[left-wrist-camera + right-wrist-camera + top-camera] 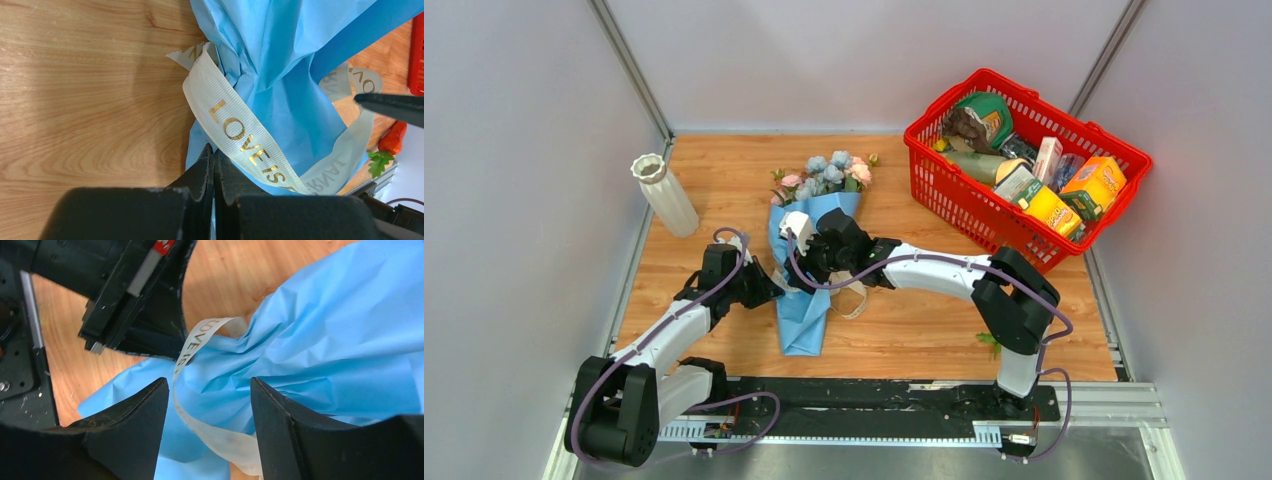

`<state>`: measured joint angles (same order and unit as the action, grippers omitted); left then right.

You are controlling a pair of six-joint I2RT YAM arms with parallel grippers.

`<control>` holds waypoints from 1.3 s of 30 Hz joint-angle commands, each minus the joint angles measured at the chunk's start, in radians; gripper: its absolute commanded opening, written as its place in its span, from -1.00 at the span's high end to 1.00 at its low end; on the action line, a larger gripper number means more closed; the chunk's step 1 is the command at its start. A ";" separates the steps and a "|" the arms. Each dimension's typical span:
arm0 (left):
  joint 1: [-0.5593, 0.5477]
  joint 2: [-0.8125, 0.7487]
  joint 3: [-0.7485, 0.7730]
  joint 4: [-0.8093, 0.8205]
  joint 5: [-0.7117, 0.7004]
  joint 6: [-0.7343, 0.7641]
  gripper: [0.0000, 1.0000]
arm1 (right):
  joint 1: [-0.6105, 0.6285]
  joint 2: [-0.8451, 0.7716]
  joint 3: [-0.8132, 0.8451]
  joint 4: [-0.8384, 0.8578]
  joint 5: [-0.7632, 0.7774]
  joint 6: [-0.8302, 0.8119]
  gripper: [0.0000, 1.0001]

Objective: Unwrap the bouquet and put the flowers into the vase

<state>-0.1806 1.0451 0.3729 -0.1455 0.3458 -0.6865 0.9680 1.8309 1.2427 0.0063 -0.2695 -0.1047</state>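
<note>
The bouquet [809,290] lies flat on the wooden table, with its flowers [829,172] sticking out of the blue paper cone [280,60] at the far end. A cream ribbon [235,130] with gold letters hangs loose around the cone's waist. My left gripper [214,150] is shut at the cone's left edge, with a sliver of blue paper between its fingers. My right gripper [209,382] is open over the cone's waist, and the ribbon [192,342] runs slack between its fingers. The white ribbed vase [664,195] stands at the far left.
A red shopping basket [964,200] full of groceries stands at the back right. A red carrot with a green leafy top lies near the right arm's base. Grey walls close in the table on the left, the right and behind.
</note>
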 commanded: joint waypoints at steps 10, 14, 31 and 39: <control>0.003 -0.014 0.012 0.027 0.013 -0.008 1.00 | 0.012 0.021 0.041 -0.072 -0.092 -0.058 -0.25; 0.004 -0.011 0.023 0.024 0.013 -0.007 1.00 | 0.023 0.048 0.072 -0.095 -0.089 -0.056 -0.25; 0.003 -0.005 0.024 0.027 0.009 -0.007 1.00 | 0.032 0.038 0.227 -0.129 0.102 0.005 1.00; 0.004 0.000 0.011 0.046 0.001 -0.018 1.00 | 0.031 -0.056 0.380 -0.121 0.476 0.031 1.00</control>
<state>-0.1806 1.0454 0.3729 -0.1440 0.3458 -0.6914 0.9947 1.8877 1.5265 -0.1497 -0.0498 -0.0963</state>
